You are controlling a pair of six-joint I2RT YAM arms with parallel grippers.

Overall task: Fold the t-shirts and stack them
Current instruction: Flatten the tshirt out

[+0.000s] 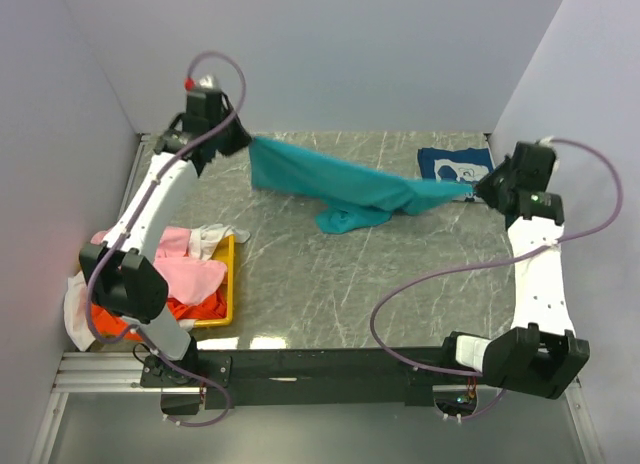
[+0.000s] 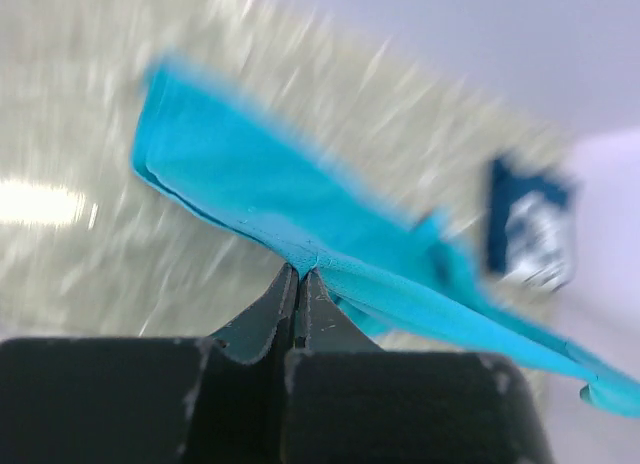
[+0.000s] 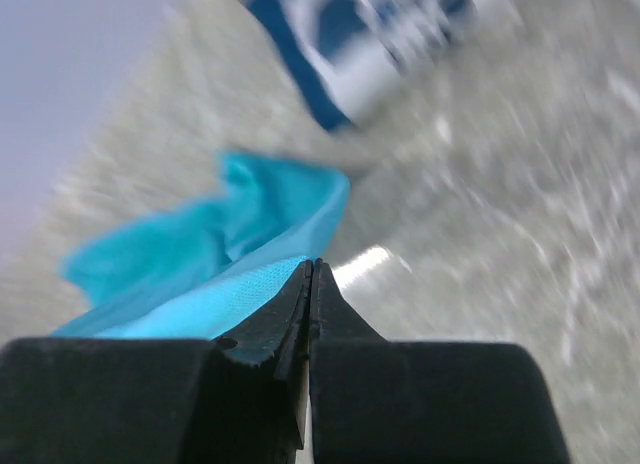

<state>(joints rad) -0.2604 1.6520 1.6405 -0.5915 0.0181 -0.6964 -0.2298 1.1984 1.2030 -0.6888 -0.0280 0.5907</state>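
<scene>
A teal t-shirt (image 1: 330, 184) hangs stretched between both grippers over the far half of the marble table (image 1: 330, 284), its lower part sagging onto the surface. My left gripper (image 1: 245, 140) is shut on the shirt's left end; the wrist view shows cloth (image 2: 300, 214) pinched at the left gripper's tips (image 2: 300, 269). My right gripper (image 1: 478, 189) is shut on the right end, with teal fabric (image 3: 200, 274) pinched at the right gripper's tips (image 3: 311, 265). A navy t-shirt with white print (image 1: 455, 164) lies folded at the far right corner. Pink (image 1: 185, 269), orange (image 1: 200, 309) and white (image 1: 215, 234) t-shirts are heaped at the left.
A yellow tray (image 1: 228, 299) at the left edge holds the heap of shirts. Grey walls enclose the table on the left, back and right. Purple cables loop off both arms. The navy t-shirt (image 2: 525, 224) also shows blurred in the left wrist view.
</scene>
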